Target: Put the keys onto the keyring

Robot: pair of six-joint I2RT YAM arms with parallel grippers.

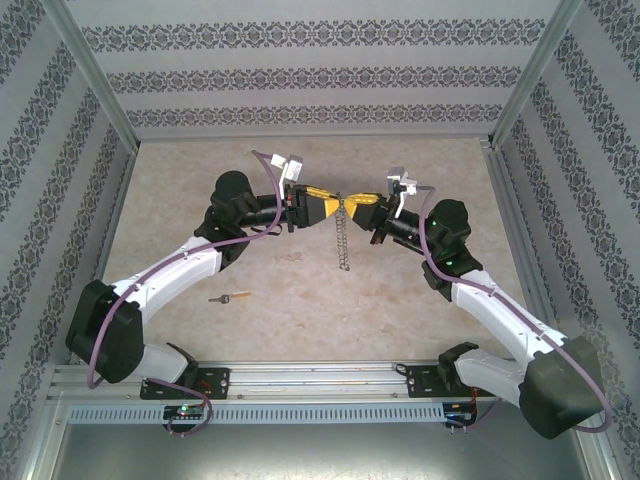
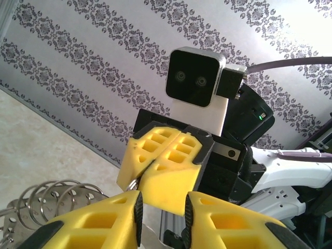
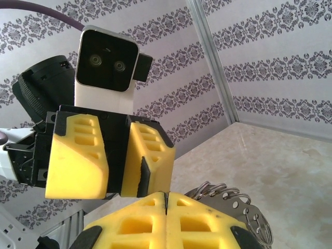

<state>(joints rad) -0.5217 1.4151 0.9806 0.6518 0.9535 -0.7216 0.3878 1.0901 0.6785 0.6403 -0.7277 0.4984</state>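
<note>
Both grippers meet nose to nose above the middle of the table. My right gripper (image 1: 354,205) (image 3: 166,197) is shut, and a thin metal loop of the keyring (image 2: 134,183) shows pinched at its tips. The keyring's grey coils and perforated plate (image 3: 236,201) (image 2: 49,199) sit beside the fingers, and they stretch toward the table's near edge. My left gripper (image 1: 325,206) (image 2: 162,210) is open, its pads apart just in front of the right gripper's tip, with nothing between them. One small key (image 1: 233,297), with a brass shaft and a dark head, lies on the table near the left arm.
Patterned walls (image 1: 320,70) enclose the beige table (image 1: 300,320) on three sides, with metal posts at the back corners. An aluminium rail (image 1: 320,375) carrying both arm bases runs along the near edge. Purple cables loop along both arms.
</note>
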